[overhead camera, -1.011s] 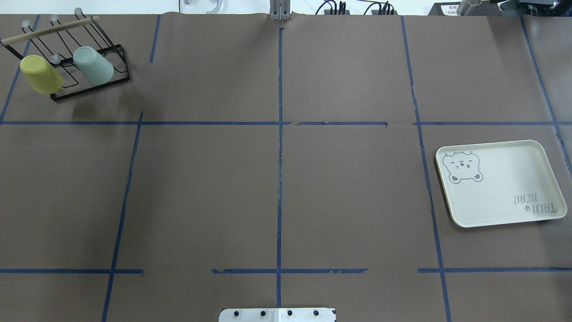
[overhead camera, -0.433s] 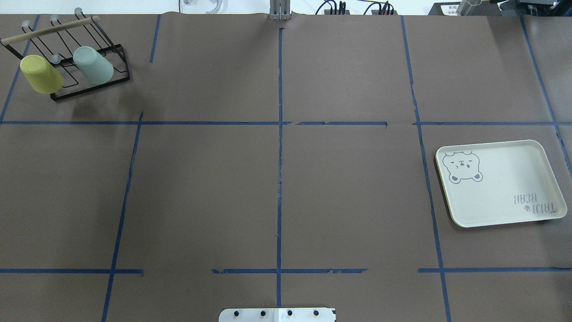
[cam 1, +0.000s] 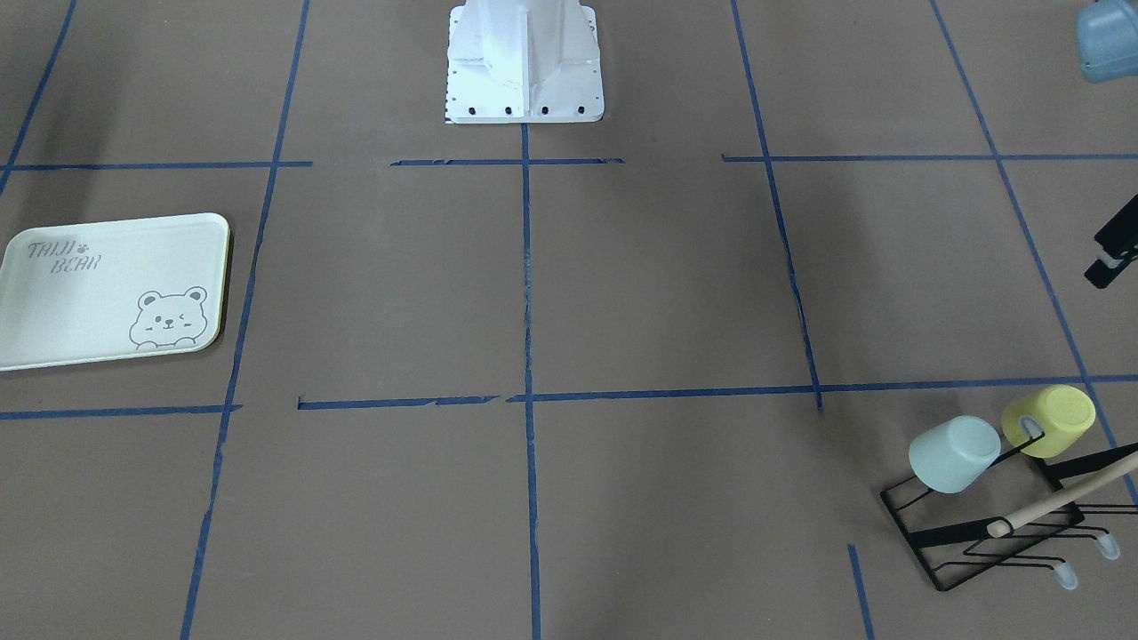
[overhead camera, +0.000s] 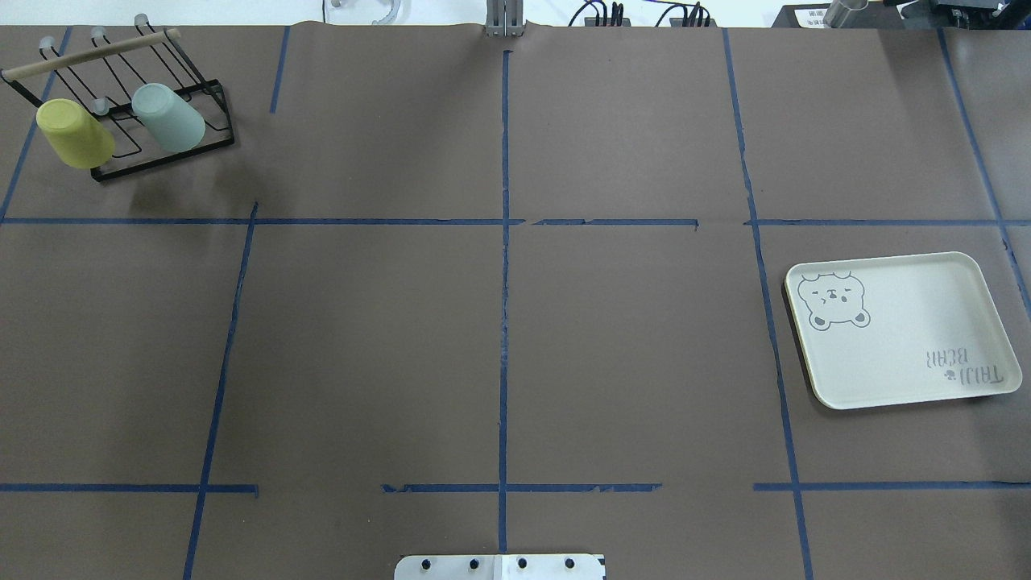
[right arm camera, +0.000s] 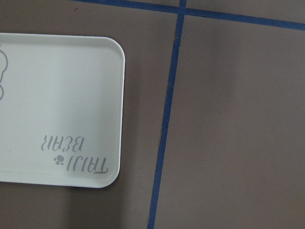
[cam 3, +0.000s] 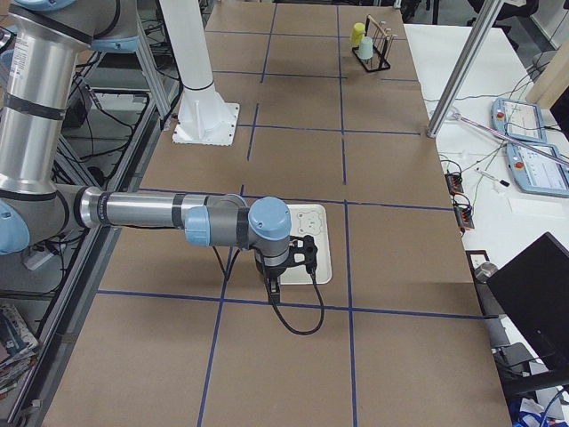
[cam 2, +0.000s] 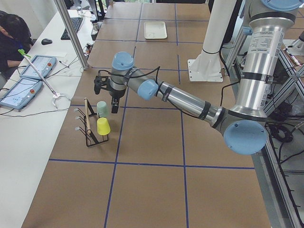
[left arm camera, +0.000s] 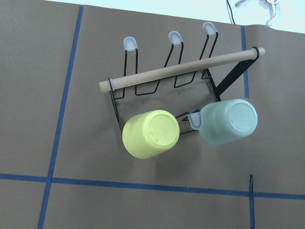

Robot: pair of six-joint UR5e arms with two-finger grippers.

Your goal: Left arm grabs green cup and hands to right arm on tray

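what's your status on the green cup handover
Left gripper hovering by the rack, right gripper by the tray; both open. Green cup on its rack peg, ungrabbed. Yellow cup close beside it.

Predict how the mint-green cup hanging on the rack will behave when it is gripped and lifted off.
The green cup looks like plastic, so it is probably light and stiff. Its smooth, tapered wall may slip when squeezed. It hangs tilted on a peg of the rack, so it likely must slide off along that peg.
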